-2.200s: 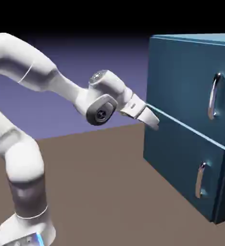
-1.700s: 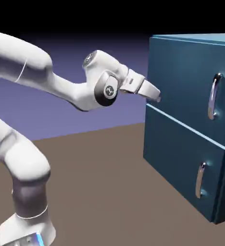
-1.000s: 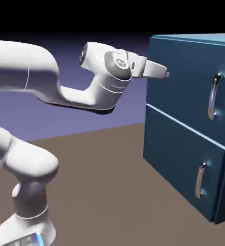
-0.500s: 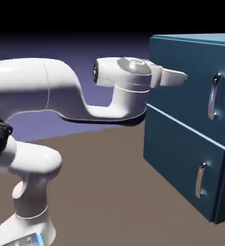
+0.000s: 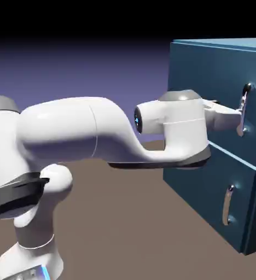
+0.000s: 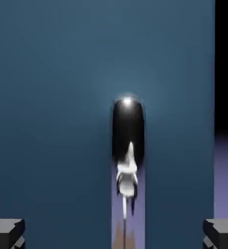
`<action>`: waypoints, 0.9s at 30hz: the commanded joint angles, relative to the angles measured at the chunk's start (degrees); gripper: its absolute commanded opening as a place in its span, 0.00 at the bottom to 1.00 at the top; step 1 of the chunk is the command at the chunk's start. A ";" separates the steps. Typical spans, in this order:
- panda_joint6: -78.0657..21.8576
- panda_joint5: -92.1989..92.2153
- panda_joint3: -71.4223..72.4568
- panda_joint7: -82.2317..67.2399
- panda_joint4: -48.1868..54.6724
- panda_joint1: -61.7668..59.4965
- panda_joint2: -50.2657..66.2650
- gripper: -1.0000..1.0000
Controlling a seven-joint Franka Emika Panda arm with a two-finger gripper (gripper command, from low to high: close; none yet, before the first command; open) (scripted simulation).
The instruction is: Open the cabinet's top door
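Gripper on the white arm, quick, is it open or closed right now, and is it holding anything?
Gripper: open, holding nothing; its grey fingertips stand wide apart on either side of the long silver bar handle of the teal-blue top door, not closed on it.

Glossy white arm (image 5: pixel 86 128), grey joint caps

Dim rendered scene, black upper band, soft glare on the handle (image 6: pixel 128 104), slightly blurred edges
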 commanded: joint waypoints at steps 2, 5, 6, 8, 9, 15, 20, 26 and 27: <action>-0.07 -0.05 -1.21 -0.07 1.68 2.07 0.35 0.50; -0.26 -0.19 -4.84 -0.28 6.71 8.30 1.39 0.50; -0.33 -0.24 -6.04 -0.35 8.38 10.36 1.73 0.50; -0.33 -0.24 -6.11 -0.35 8.47 10.47 1.75 0.00; -0.33 -0.24 -6.11 -0.35 8.47 10.47 1.75 0.00; -5.57 -0.14 1.78 7.33 -1.36 -1.98 7.17 0.00; -10.09 4.35 9.67 7.34 -9.55 -12.36 8.07 0.00; -14.30 10.33 20.31 7.61 -18.16 -24.82 8.19 0.00; -14.89 11.45 22.20 7.62 -19.50 -26.89 8.07 0.00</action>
